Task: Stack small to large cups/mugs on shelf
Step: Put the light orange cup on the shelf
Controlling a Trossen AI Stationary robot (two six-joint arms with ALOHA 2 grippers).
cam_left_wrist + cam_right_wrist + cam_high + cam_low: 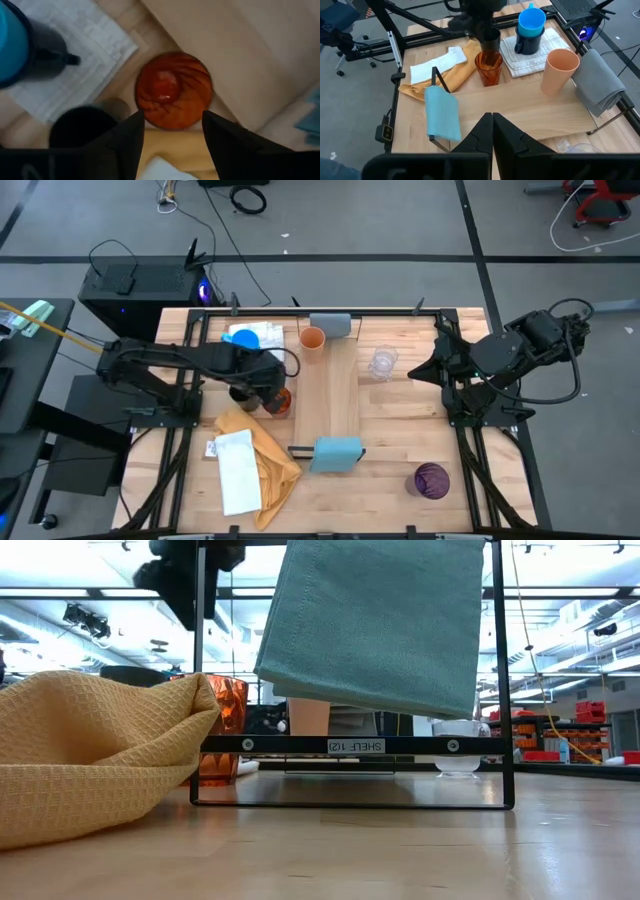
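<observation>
The amber cup stands upright on the tabletop just beside the shelf's left edge, not on the plank itself, with the yellow cloth touching its near side. The left gripper hangs directly over it, fingers apart well above the rim and clear of the glass, so the cup rests on its own; that pose suits either a release or a fresh grasp from above, and I cannot tell which. The black cup sits close beside the amber one under the same arm. On the shelf only the orange cup stands, near the grey cloth, which suggests the row is meant to start at that end. The blue mug is nested in the navy mug on a white towel. The clear glass and purple cup wait on the right side of the table. The right gripper is pulled back at the right edge, fingers together, holding nothing.
</observation>
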